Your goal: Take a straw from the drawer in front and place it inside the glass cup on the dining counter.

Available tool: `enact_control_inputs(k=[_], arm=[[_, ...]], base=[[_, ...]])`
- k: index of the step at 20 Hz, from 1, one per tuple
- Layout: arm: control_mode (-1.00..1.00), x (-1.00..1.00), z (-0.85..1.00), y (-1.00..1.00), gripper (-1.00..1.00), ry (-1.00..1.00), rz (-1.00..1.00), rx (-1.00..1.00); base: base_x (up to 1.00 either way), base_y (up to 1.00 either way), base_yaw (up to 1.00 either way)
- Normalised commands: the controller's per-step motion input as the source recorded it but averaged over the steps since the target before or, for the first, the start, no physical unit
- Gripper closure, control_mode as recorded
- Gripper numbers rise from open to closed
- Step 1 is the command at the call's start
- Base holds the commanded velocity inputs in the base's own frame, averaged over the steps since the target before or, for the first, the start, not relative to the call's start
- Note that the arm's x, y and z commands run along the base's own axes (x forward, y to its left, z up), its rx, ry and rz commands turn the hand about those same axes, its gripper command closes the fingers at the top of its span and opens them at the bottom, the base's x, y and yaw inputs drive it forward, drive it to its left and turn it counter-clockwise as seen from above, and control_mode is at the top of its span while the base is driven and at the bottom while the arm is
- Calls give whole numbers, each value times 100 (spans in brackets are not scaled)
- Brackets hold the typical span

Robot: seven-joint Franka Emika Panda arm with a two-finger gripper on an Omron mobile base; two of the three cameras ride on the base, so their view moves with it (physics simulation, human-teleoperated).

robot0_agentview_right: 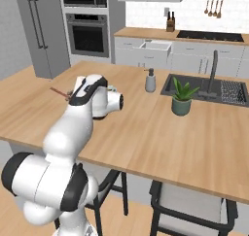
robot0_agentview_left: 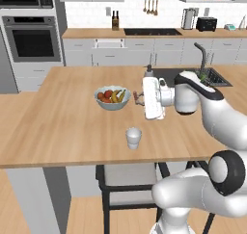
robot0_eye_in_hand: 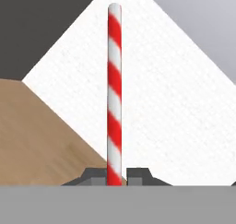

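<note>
My gripper is shut on the straw, a red and white striped stick held at one end between the fingertips. The hand hovers over the dining counter, just right of the fruit bowl, with the straw pointing sideways away from the arm. The glass cup, a small pale tumbler, stands upright on the counter nearer the front edge, below the hand and apart from it. A drawer stands pulled out under the far wall counter.
A grey fruit bowl sits close to the gripper's left. A soap bottle, a potted plant and the inset sink with its tap lie to the right. Stools stand under the counter's front edge.
</note>
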Motion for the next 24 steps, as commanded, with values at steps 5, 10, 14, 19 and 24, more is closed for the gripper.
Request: enact_control_inputs(k=[5, 10, 14, 19, 24], arm=[[-100, -7, 15, -9, 100, 7, 10, 6], [-100, -42, -1, 0, 100, 5, 15, 0], [-100, -44, 0, 0, 100, 3, 10, 0], [-100, -41, 2, -1, 100, 4, 4, 6], [-100, -33, 0, -8, 100, 9, 0, 11]], base=[[0, 0, 0], [0, 0, 0], [0, 0, 0], [0, 0, 0], [0, 0, 0]])
